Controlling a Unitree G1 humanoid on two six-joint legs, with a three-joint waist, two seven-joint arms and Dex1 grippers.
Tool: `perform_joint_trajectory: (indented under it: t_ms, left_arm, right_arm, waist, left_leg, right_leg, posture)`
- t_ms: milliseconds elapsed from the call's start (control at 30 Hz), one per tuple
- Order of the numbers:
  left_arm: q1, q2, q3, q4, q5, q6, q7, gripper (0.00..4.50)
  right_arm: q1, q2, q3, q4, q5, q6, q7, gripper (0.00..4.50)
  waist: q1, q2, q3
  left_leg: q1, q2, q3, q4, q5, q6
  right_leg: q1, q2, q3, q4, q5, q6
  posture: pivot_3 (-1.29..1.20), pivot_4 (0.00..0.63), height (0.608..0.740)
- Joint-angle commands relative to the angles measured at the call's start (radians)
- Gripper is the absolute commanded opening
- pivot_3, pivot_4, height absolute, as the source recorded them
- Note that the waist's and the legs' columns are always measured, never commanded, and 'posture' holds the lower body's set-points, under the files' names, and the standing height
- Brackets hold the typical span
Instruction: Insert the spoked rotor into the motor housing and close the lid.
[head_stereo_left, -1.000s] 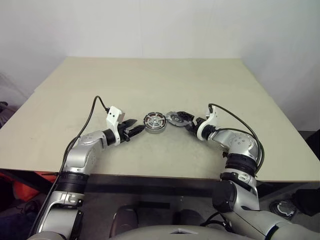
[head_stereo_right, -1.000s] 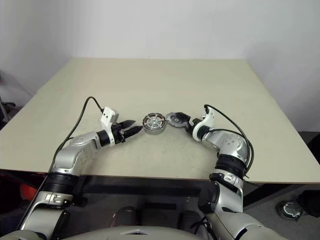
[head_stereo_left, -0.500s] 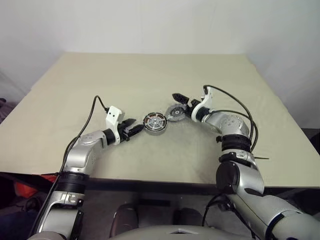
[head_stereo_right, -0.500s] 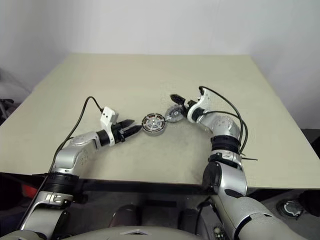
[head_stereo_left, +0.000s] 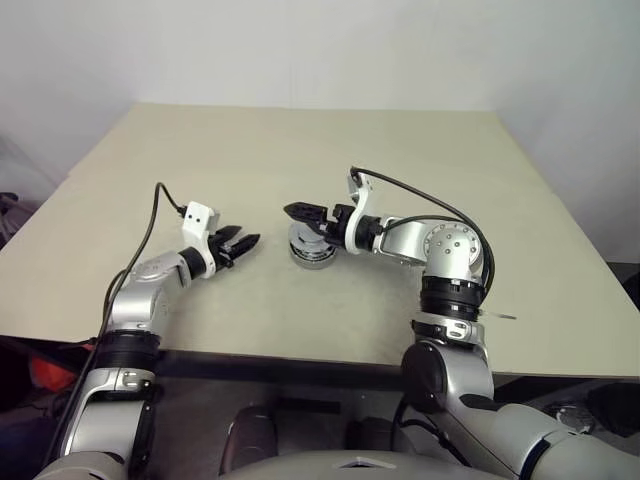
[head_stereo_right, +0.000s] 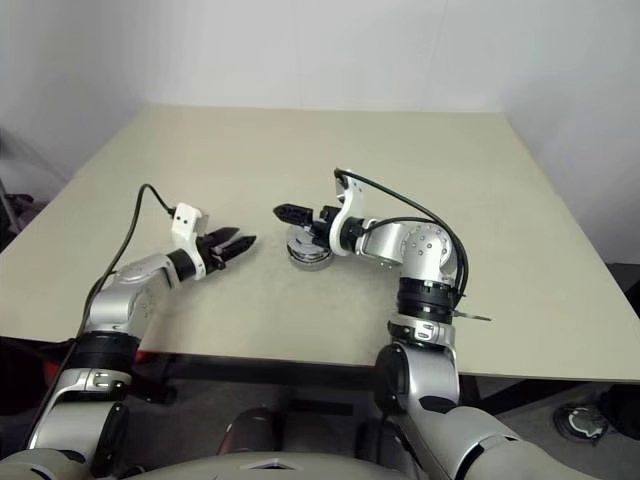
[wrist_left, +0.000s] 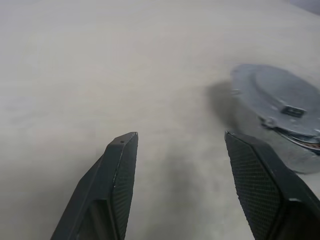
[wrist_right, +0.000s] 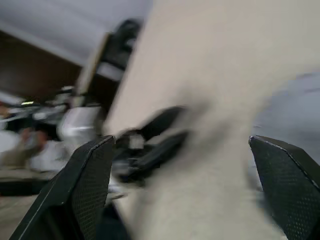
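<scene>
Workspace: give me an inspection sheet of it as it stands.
Surface: flat beige table.
Job's things: flat grey metal lid lies atop the round silver-sided motor housing; whether it is seated cannot be told.
Clutter: nothing seen.
Grippers: left gripper open, apart from the housing; right gripper open, fingers above the housing.
Cables: black left-wrist cable; black right-wrist cable.
Surroundings: plain white wall.

A plain beige tabletop (head_stereo_left: 400, 160) is seen. A silvery grey is shown by the motor housing (head_stereo_left: 311, 251) beneath the black-fingered right hand (head_stereo_left: 305, 212).
</scene>
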Motion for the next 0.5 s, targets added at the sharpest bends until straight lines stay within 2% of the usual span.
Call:
perform_joint_trajectory:
  t_ms: [33, 167, 233, 367, 500]
  left_arm:
    - [-0.019, -0.001, 0.013, -0.026, -0.011, -0.008, -0.004, 2.96]
    - [-0.005, -0.024, 0.002, -0.043, -0.016, 0.000, -0.004, 2.96]
    - [-0.001, -0.032, -0.001, -0.044, -0.010, -0.002, 0.001, 2.96]
    - [0.003, -0.046, -0.002, -0.050, -0.010, 0.009, 0.008, 2.96]
    - [0.031, -0.064, -0.032, -0.079, -0.004, 0.018, 0.004, 2.96]
  right_arm:
    - [0.011, -0.077, 0.128, -0.051, -0.086, -0.199, 0.103, 4.44]
    - [0.059, -0.194, 0.355, 0.013, -0.290, -0.532, 0.255, 4.44]
    - [0.071, -0.215, 0.413, 0.053, -0.336, -0.614, 0.304, 4.44]
    - [0.081, -0.204, 0.455, 0.052, -0.336, -0.627, 0.373, 4.44]
    - [0.077, -0.183, 0.483, 0.073, -0.360, -0.639, 0.381, 4.44]
  waist:
    - [0.001, 0.000, 0.000]
    - [0.000, 0.000, 0.000]
    - [-0.005, 0.000, 0.000]
    - [-0.012, 0.000, 0.000]
    - [-0.012, -0.001, 0.000]
  left_leg:
    - [0.000, -0.001, 0.000, 0.000, 0.001, -0.001]
    - [0.000, 0.000, -0.001, 0.000, 0.002, -0.003]
    - [0.000, 0.000, -0.001, 0.000, 0.002, -0.003]
    - [-0.001, 0.001, -0.002, 0.000, 0.001, -0.002]
    - [-0.001, 0.001, -0.003, 0.000, 0.000, 0.000]
  right_leg:
    - [0.000, -0.001, 0.000, 0.000, -0.001, 0.002]
    - [0.000, 0.000, 0.000, 0.002, 0.001, 0.001]
    - [0.000, 0.001, 0.000, 0.002, 0.003, -0.002]
    - [-0.001, 0.003, 0.000, 0.002, 0.005, -0.001]
    - [-0.001, 0.003, 0.000, 0.002, 0.005, -0.003]
  posture:
    - [0.00, 0.000, 0.740]
    - [0.00, 0.000, 0.740]
    - [0.00, 0.000, 0.740]
    - [0.00, 0.000, 0.740]
    - [0.00, 0.000, 0.740]
